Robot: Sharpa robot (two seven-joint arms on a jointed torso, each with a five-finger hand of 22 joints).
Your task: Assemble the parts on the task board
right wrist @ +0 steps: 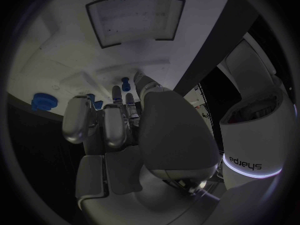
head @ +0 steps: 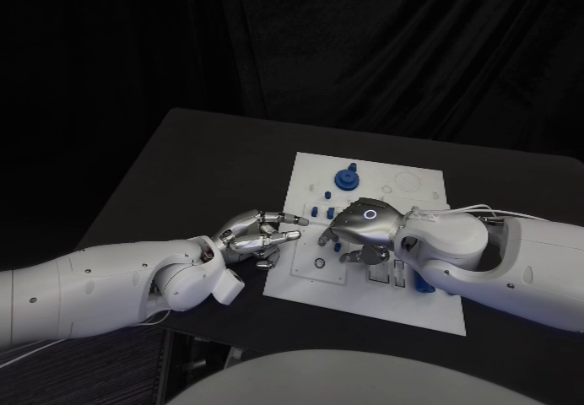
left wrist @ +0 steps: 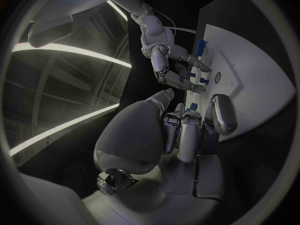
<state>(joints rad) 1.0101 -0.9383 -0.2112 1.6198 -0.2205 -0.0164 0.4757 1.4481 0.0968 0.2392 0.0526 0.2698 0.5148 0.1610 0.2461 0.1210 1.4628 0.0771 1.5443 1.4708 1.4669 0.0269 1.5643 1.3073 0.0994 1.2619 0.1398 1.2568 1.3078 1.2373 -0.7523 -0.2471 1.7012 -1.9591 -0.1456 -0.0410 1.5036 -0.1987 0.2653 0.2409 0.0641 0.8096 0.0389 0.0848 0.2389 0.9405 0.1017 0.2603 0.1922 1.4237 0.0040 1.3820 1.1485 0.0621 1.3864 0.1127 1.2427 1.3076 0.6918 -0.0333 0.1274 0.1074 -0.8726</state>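
Note:
The white task board (head: 365, 291) lies in the middle of the black table. A blue gear-shaped part (head: 348, 179) stands near its far edge, and small blue parts (head: 319, 209) stand close to its left edge. My right hand (head: 363, 229) hovers low over the board's middle with its fingers bent down. In the left wrist view its fingertips (left wrist: 187, 82) hover near a small blue part (left wrist: 191, 75). My left hand (head: 261, 235) hovers at the board's left edge, two fingers stretched out. A blue sliver (left wrist: 192, 106) shows past its fingertips; it is not held.
Another blue part (head: 422, 283) lies on the board under my right forearm. The table's near edge runs close below both arms. Bare black tabletop stretches left of the board and beyond it.

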